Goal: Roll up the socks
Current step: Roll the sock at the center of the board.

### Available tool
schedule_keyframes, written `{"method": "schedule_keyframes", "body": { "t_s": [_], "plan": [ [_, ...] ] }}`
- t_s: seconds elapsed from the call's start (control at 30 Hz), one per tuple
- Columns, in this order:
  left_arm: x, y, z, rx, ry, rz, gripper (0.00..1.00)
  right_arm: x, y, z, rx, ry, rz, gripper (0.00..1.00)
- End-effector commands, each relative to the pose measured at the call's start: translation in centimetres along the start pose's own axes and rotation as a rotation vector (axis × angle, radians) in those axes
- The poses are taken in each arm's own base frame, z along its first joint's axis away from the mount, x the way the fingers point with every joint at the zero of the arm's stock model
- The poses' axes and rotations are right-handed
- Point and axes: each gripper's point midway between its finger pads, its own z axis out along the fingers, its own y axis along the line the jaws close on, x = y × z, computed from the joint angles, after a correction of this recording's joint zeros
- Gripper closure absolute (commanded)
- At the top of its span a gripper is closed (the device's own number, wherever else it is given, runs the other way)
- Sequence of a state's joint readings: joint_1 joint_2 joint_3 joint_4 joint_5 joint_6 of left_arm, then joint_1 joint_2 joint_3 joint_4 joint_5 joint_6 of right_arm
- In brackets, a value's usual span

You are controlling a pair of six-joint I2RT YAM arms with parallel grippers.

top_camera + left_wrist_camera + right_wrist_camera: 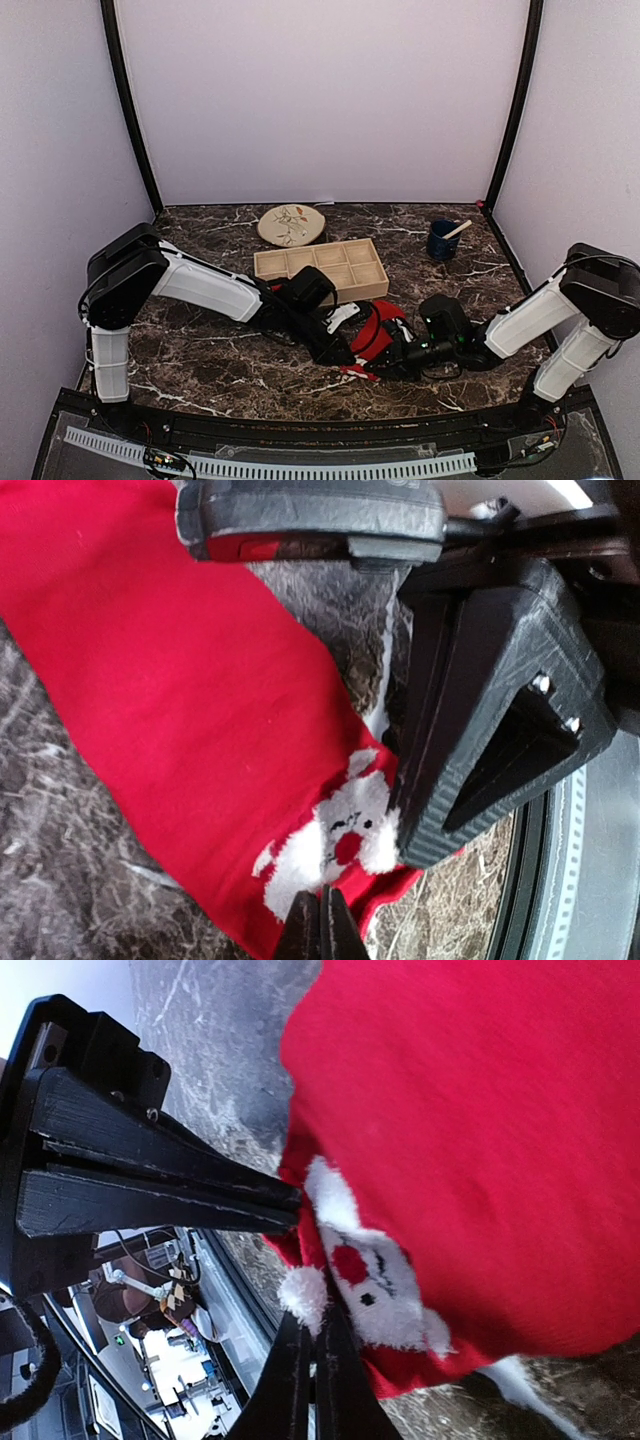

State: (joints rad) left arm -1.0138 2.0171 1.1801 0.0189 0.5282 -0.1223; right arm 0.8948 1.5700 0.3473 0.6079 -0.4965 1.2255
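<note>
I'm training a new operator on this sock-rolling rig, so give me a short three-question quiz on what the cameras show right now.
1. True or false: the left gripper is shut on the red sock.
2. Where does the patterned plate lie? A: just beyond the wooden tray, toward the back wall. B: under the sock. C: between the right gripper's fingers.
3. Fill in: the right gripper pinches the sock at the edge that carries a ___ fuzzy pattern.

Key: 1 true; 2 A; 3 white.
</note>
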Motion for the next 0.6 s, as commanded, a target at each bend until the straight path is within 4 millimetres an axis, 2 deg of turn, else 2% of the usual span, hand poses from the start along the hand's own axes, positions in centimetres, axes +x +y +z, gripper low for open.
{"method": "schedule_keyframes", "body": {
  "t_s": [0.0, 0.27, 0.57],
  "plan": [
    [0.5, -0.6, 0.3, 0.035, 0.040, -0.001, 1.00, -0.7, -0.3, -0.1, 0.034, -0.027, -0.029, 0.98],
    [0.7, -0.5, 0.6, 0.038, 0.053, -0.016, 1.00, -1.1, -1.0, -0.4, 0.097, -0.047, -0.066, 0.88],
    [1.2, 0.2, 1.2, 0.019, 0.074, -0.043, 1.00, -2.6, -0.8, -1.7, 0.197, -0.115, -0.175, 0.77]
  ]
}}
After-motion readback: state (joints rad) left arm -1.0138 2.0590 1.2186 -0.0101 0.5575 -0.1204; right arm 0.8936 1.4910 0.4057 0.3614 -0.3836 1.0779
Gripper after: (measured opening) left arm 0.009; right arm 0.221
